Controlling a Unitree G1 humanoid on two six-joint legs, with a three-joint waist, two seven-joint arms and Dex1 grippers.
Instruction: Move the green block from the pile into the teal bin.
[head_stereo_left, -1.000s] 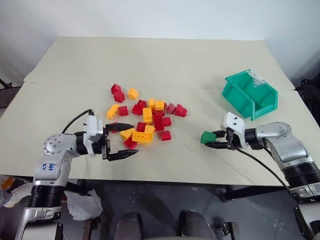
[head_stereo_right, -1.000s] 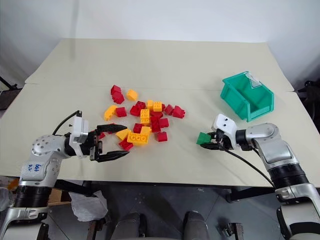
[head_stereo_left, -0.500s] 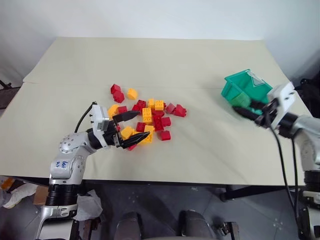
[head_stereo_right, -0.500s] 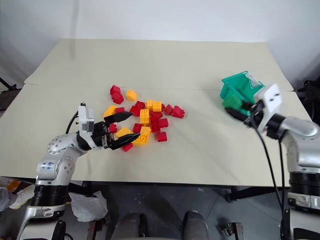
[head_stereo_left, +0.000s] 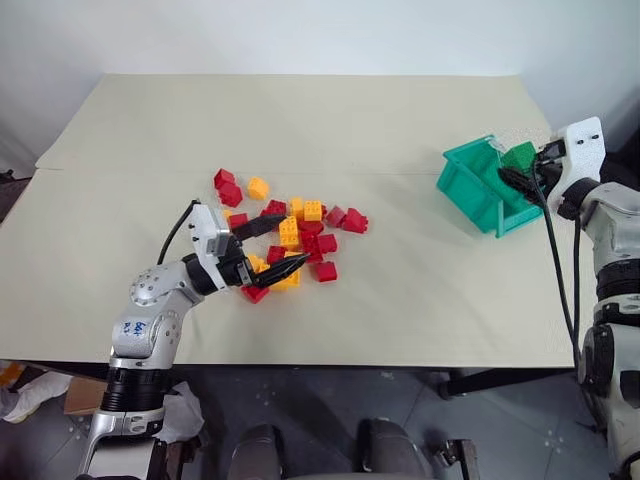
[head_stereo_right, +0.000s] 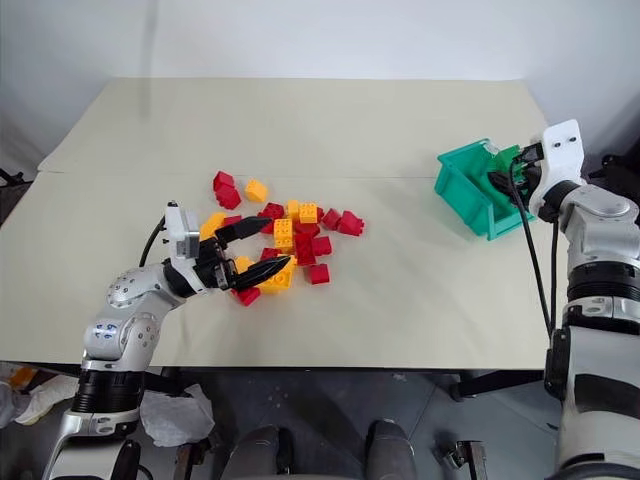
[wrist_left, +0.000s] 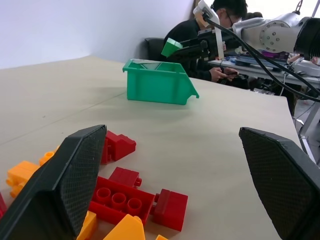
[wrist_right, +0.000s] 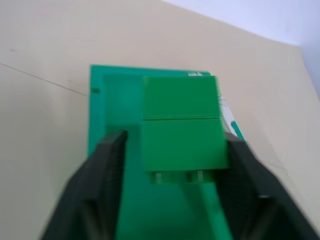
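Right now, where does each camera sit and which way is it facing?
Head eyes: up high, looking forward and down on the pile and both arms.
Left wrist: low behind the open left claw, facing across the pile to the teal bin.
Right wrist: above the teal bin, looking down past the right claw and green block.
Both wrist views share teal bin and green block.

Both arms silver-grey metal, rounded joint housings, black bands at the joints. White boxy wrist module on each. Left pincer (head_stereo_left: 268, 247): two black tapered fingers (wrist_left: 65, 180), cross-hatched textured pads. Right pincer (head_stereo_left: 520, 178): same black fingers (wrist_right: 102, 172). Black cable loops off each wrist, the right one long and hanging. Blue handwritten marks on left upper arm, not readable.
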